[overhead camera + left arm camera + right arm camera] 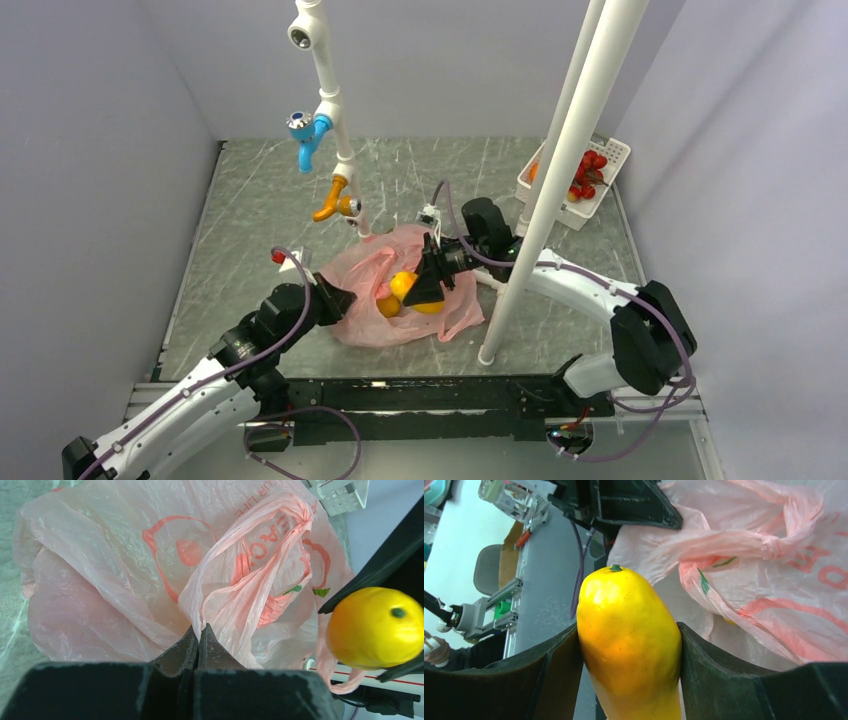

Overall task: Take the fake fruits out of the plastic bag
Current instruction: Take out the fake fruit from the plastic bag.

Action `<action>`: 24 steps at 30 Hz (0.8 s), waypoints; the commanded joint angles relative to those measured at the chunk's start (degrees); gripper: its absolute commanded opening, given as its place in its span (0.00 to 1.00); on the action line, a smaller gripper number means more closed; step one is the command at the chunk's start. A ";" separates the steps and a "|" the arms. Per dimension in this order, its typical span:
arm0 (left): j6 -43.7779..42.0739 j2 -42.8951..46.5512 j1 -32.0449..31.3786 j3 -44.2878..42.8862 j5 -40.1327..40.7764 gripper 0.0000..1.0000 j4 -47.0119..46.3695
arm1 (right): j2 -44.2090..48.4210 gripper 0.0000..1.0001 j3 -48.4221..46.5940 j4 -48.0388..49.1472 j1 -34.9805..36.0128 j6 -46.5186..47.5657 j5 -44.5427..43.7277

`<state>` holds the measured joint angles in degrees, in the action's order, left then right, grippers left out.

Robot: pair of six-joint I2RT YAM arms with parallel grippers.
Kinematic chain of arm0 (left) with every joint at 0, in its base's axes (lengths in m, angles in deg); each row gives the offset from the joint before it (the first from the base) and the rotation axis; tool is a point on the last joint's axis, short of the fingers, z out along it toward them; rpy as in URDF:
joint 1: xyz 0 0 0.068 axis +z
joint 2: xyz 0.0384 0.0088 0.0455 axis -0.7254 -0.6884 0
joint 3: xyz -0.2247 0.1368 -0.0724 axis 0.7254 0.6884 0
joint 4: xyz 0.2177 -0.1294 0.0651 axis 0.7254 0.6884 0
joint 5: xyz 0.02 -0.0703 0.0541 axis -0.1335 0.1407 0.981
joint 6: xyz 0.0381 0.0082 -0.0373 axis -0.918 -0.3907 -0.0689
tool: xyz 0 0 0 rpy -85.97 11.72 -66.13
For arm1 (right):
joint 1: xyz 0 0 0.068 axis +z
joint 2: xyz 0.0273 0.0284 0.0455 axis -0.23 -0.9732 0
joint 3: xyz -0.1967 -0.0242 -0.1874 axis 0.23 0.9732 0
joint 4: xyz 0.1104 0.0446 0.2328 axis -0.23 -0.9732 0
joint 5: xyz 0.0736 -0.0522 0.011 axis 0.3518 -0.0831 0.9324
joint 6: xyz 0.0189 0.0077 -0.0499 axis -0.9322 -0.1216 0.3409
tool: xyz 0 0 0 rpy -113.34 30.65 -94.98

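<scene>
The pink plastic bag (372, 268) lies crumpled at the table's middle. It fills the left wrist view (125, 570) and shows in the right wrist view (774, 580). My left gripper (338, 298) is shut on a fold of the bag at its left edge (200, 630). My right gripper (428, 282) is shut on a yellow-orange fake fruit (629, 640) over the bag's mouth; that fruit also shows in the left wrist view (375, 627). An orange fruit (388, 306) sits in the bag beside it. A bunch of small red fruits (588, 170) lies in the white basket.
The white slotted basket (612, 150) stands at the back right. A slanted white pole (545, 200) crosses over my right arm and meets the table at the front right of the bag. A white pipe with blue and orange taps (325, 120) hangs behind the bag.
</scene>
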<state>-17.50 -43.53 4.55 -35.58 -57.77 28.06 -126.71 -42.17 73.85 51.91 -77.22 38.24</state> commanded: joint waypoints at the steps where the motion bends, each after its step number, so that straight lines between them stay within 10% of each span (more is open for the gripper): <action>1: -1.02 0.58 0.13 -1.15 -0.55 0.00 -3.12 | 5.75 0.00 -3.67 3.39 -0.25 -1.94 -3.91; 9: -0.83 2.65 0.15 -1.09 0.06 0.00 -1.51 | 18.66 0.00 5.61 7.70 -14.21 -11.53 -22.84; 19: -0.26 5.05 0.16 -1.95 -0.60 0.00 0.96 | 34.55 0.00 11.60 -15.75 -18.59 -19.81 -74.76; 24: -0.13 4.92 0.18 -1.44 -0.50 0.00 1.12 | 36.93 0.00 13.67 -17.76 -22.26 -21.71 -82.93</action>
<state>-17.50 -38.91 4.55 -35.60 -57.92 28.95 -90.60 -29.34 59.71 31.91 -95.08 -29.81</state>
